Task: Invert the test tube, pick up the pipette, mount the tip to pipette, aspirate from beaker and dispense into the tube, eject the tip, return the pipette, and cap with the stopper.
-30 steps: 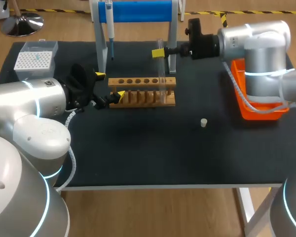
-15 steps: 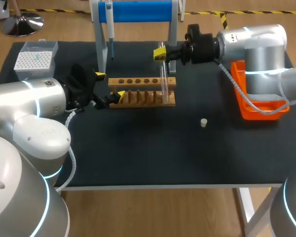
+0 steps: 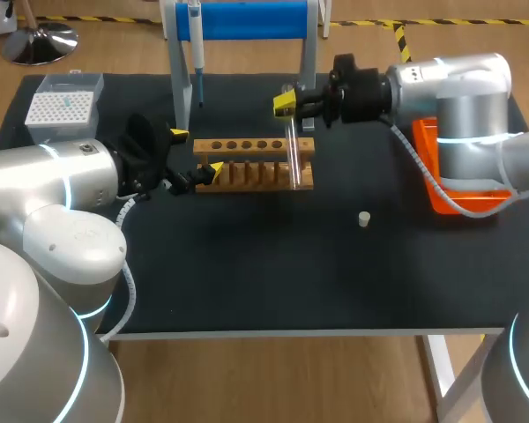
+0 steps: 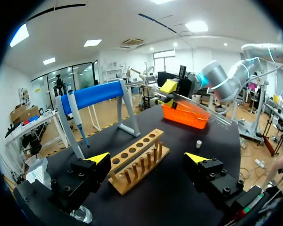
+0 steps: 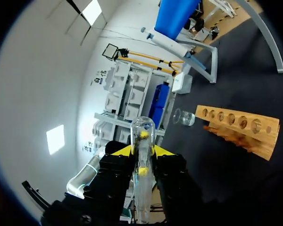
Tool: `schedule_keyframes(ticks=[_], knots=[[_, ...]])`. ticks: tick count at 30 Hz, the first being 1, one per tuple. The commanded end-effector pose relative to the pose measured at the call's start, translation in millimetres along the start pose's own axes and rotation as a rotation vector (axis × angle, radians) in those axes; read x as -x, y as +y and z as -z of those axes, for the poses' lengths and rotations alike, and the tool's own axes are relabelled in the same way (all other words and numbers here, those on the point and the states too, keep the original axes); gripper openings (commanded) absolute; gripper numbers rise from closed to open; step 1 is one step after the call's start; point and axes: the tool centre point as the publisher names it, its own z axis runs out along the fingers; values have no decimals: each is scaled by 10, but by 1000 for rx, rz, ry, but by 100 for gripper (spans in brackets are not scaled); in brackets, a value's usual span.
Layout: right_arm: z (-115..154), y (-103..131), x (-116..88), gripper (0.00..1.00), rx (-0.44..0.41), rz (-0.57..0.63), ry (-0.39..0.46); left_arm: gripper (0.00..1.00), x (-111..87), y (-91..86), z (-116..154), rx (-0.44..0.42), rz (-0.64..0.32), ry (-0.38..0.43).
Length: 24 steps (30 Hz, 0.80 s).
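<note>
My right end effector (image 3: 286, 104) clamps the test tube (image 3: 293, 159), long axis tilted, above the right end of the rack (image 3: 247, 145).

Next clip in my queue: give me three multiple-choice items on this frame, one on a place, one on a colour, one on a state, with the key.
1. Where is the small white stopper?
A. on top of the rack
B. in one of the rack's holes
C. on the black table, apart from the wooden rack

2. What colour is the round bar of the pipette stand?
A. blue
B. red
C. green

3. What state is the right gripper in?
A. open and empty
B. shut on the clear glass test tube
C. shut on the stopper

Key: C, it lies alone on the table; A, the bar shows blue in the head view; B, both fingers flank the tube in the right wrist view.
</note>
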Motion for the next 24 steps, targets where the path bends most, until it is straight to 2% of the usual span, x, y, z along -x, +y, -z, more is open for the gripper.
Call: schedule_keyframes(ticks=[1,14,24], knots=[[0,9,5,0,-6,-38,-2,100,7,12,5,-4,0,4],[-16,-1,55,0,-25,-183,29,100,7,12,5,-4,0,4],[-4,7,68,0,-22,-230,39,100,7,12,5,-4,0,4]])
